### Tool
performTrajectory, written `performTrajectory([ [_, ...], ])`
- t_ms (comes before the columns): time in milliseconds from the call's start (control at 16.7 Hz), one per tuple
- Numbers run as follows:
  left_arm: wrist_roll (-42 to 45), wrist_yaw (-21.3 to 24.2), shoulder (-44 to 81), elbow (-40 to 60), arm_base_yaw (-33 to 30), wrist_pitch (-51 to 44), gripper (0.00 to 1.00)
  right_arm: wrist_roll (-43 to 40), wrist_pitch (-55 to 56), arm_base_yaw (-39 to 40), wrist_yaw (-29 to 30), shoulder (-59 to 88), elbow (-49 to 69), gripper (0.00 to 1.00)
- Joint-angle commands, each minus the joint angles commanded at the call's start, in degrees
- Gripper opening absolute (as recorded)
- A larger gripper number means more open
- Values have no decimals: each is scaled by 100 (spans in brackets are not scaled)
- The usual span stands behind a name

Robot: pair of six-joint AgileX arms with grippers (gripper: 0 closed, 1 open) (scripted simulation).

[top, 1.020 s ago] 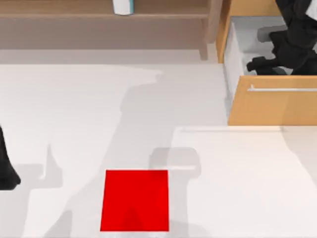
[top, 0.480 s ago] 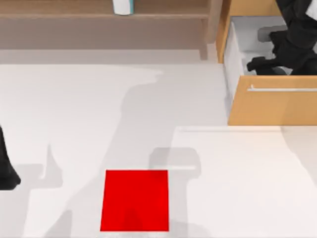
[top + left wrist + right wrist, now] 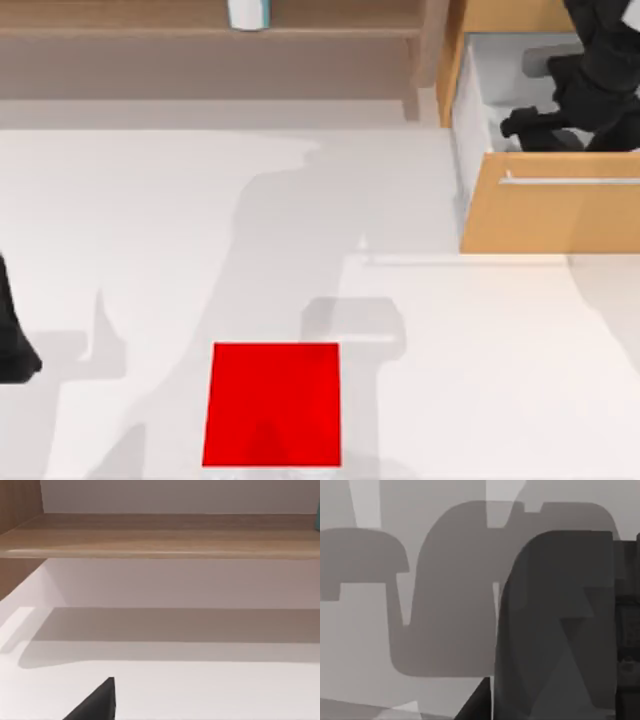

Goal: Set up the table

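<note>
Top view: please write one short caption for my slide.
Right gripper reaches into the open drawer while the left arm waits at the white table's left edge, red mat in front.

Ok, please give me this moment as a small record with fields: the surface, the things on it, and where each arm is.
surface: large plain white table
mat: small red square mat, flat on the table near the front edge, nothing on it
cabinet: light-brown wooden drawer cabinet at the table's back right, drawer pulled open
shelf: wooden shelf along the back, a small white container standing on it
right pincer: reaching into the open drawer
left arm: parked at the table's left edge
</note>
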Motion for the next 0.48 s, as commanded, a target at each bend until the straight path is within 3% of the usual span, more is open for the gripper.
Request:
performTrajectory([
  [480, 0, 0, 0, 0, 0, 0, 100, 876, -246, 294, 440, -1222, -61, 0],
])
